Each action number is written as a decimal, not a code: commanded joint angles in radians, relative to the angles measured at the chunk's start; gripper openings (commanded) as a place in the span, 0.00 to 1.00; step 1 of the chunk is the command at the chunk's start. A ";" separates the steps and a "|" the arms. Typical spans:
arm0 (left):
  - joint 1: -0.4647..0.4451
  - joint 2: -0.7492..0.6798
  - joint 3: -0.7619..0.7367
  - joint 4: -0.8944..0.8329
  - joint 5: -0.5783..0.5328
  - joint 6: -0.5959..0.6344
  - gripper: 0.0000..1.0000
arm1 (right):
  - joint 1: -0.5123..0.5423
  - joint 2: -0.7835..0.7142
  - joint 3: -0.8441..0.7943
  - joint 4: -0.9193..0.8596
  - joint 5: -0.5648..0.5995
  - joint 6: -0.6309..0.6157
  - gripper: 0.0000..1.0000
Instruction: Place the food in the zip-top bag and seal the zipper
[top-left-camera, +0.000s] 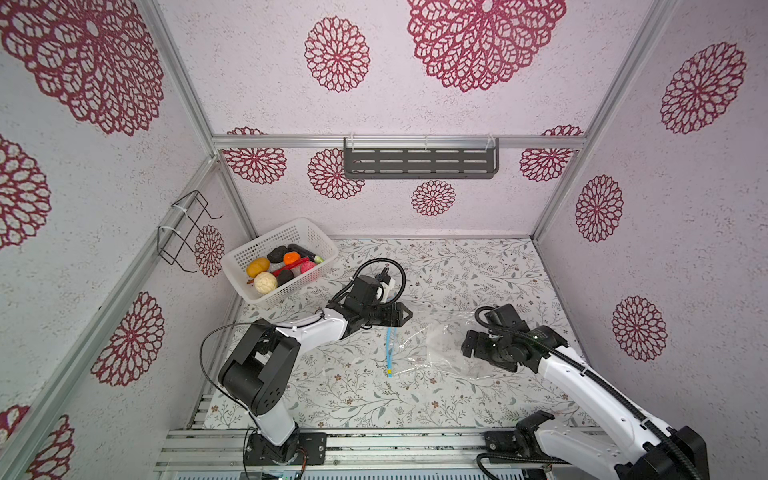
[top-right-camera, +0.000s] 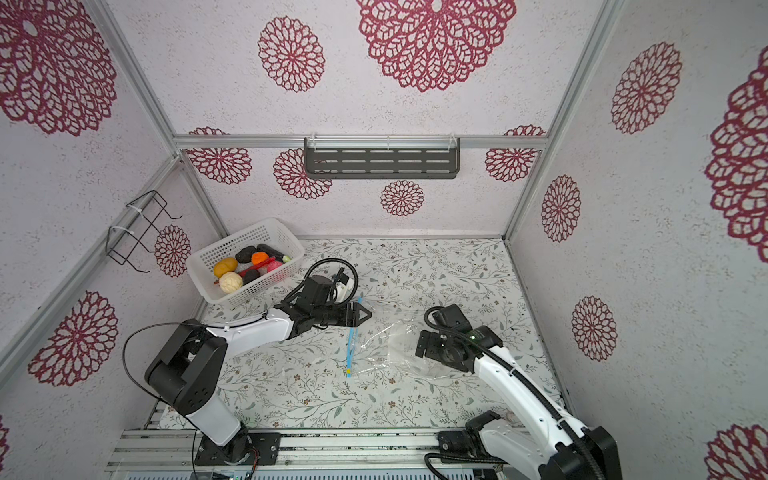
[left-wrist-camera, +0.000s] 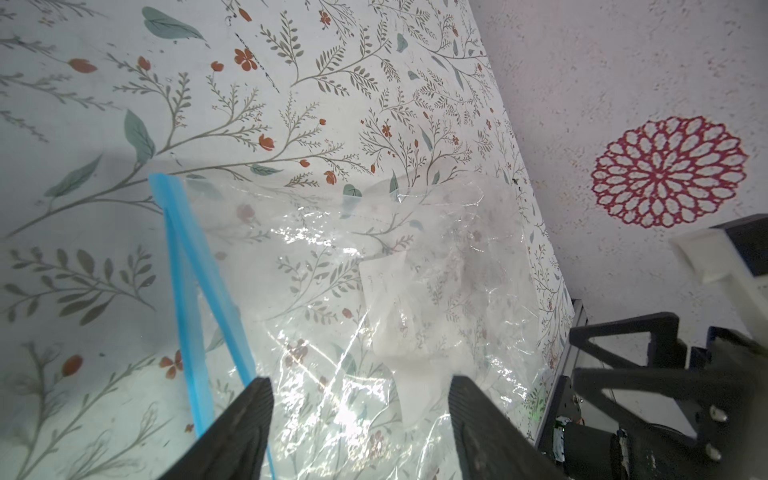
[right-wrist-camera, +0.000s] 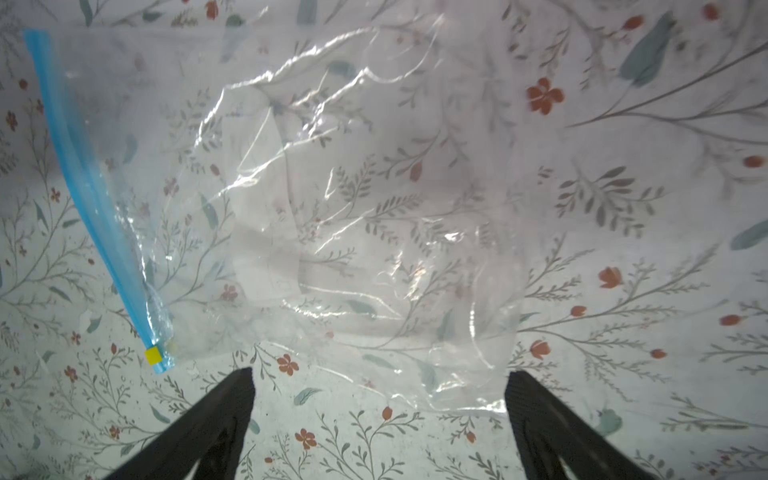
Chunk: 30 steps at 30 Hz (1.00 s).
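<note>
Step in hand: opening the bag (top-left-camera: 432, 351), flat and empty mid-table. Food (top-left-camera: 282, 266) sits in the basket (top-left-camera: 291, 286). Left gripper (top-left-camera: 405, 314) and right gripper (top-left-camera: 468, 344) gape, empty. Next: pinch one zipper (top-left-camera: 389, 349) lip.

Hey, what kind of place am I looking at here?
Likely a robot test booth, not a real kitchen: aluminium frame holding wallpapered panels, with a left arm and right arm bolted to a base rail.
</note>
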 joint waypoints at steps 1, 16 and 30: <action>0.009 -0.050 -0.021 0.033 -0.018 -0.014 0.72 | 0.107 0.028 -0.007 0.036 -0.042 0.070 0.98; 0.070 -0.067 -0.133 0.090 -0.021 -0.087 0.73 | 0.331 0.224 -0.046 0.256 -0.035 0.008 0.95; 0.080 -0.058 -0.163 0.099 -0.035 -0.114 0.73 | 0.228 0.282 -0.083 0.326 0.049 -0.109 0.93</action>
